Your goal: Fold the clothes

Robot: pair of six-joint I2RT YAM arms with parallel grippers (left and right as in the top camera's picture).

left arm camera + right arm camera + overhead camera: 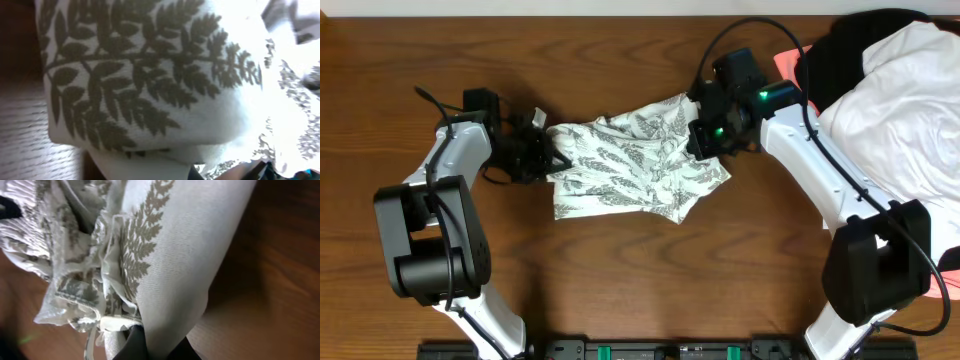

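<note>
The clothes [632,160], a white garment printed with grey-green fern leaves, lie crumpled across the middle of the wooden table. My left gripper [546,156] is shut on the garment's left edge, and the fern cloth [150,75] fills the left wrist view, draped over the hidden fingers. My right gripper [704,136] is shut on the garment's upper right edge. In the right wrist view the fern cloth [165,270] runs up from between the dark fingertips [134,347], bunched on the left side.
A plain white garment [905,110] is heaped at the right edge over a black one [840,50]. A coral-pink piece [786,65] shows beside them. Bare wooden table [620,290] lies in front of the fern garment.
</note>
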